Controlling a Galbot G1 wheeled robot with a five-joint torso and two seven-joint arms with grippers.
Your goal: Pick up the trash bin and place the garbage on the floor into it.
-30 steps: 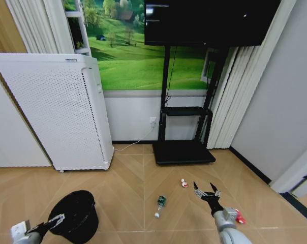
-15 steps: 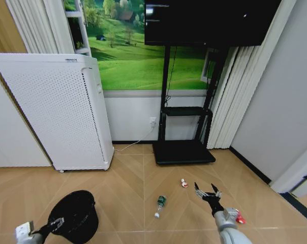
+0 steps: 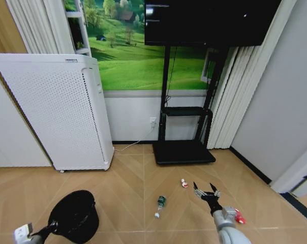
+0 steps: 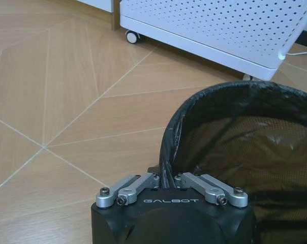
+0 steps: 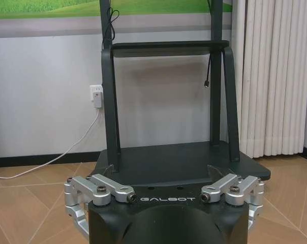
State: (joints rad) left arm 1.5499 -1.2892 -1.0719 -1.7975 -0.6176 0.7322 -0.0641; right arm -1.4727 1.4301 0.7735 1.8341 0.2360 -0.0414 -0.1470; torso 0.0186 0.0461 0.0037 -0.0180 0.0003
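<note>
Black mesh marks the trash bin, which stands on the floor in front of the white perforated appliance, near the appliance's front corner and wheels. The left gripper sits at the bin's near rim; in the left wrist view its fingers are drawn together around the rim of the bin, one inside and one outside, pinching the wall and its dark liner. Well to the other side of the appliance, beyond the bin, the garbage lies scattered on the parquet: a green bottle with a white cap lies on its side, a small red-and-white scrap rests closer to the black TV-stand base, and a red crushed can lies farthest from the appliance. The right gripper hovers with its fingers spread wide and nothing between them, between the scrap and the can and apart from both. In the right wrist view it faces the stand base, a wall socket with a white cable, and pleated curtains.
</note>
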